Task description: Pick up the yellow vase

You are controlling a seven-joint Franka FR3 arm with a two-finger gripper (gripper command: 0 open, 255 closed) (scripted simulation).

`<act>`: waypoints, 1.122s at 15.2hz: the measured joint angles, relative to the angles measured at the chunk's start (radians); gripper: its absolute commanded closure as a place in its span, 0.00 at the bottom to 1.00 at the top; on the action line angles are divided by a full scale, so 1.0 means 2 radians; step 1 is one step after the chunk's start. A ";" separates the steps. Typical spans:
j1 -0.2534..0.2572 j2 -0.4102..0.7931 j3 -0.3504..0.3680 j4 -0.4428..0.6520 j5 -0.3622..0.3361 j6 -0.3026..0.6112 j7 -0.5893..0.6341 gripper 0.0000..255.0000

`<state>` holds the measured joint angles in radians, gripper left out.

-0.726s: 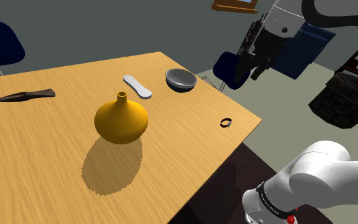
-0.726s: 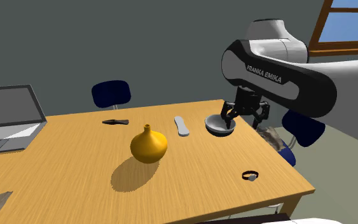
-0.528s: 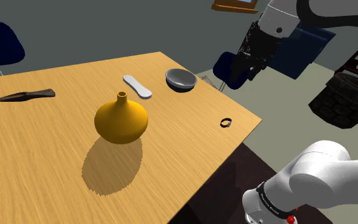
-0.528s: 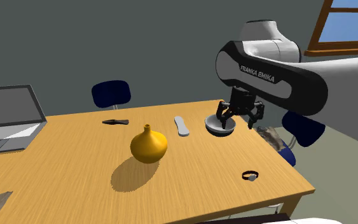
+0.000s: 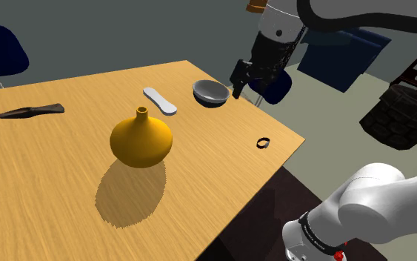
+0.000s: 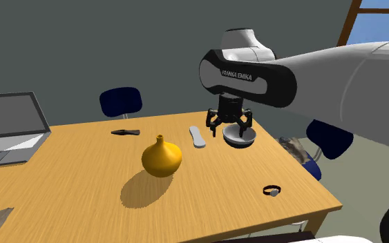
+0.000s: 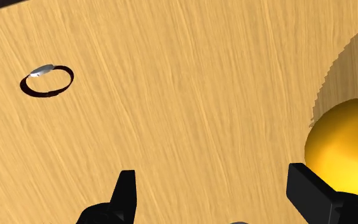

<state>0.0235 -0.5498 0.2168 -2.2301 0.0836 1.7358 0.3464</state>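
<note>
The yellow round-bellied vase (image 5: 141, 139) with a narrow neck stands upright near the middle of the wooden table (image 5: 51, 185); it appears again in the second exterior view (image 6: 162, 158). My black gripper (image 5: 245, 80) hangs open in the air over the table's far side, close by the grey bowl (image 5: 210, 92), well apart from the vase. In the second exterior view the gripper (image 6: 229, 128) hovers just above the bowl (image 6: 240, 139). In the wrist view the fingers stand wide apart around the gripper's middle (image 7: 215, 191), nothing between them; the vase (image 7: 346, 143) shows beside one finger.
A grey flat oblong (image 5: 160, 101) lies between vase and bowl. A dark knife-like piece (image 5: 30, 111) sits at the far side. A small black band (image 5: 264, 142) lies near the table's edge. Blue chairs (image 6: 121, 101) and a laptop (image 6: 10, 124) surround the table.
The arm has swung toward the shoulder view's left, carrying the gripper with it. The vase has not moved.
</note>
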 measured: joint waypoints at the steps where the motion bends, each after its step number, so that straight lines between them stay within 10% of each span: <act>1: 0.001 0.017 0.009 0.013 0.001 0.003 0.010 0.00; 17: 0.036 0.311 0.130 0.258 -0.065 0.025 0.200 0.00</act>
<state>0.0955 0.0713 0.4762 -1.7151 -0.0463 1.7850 0.7463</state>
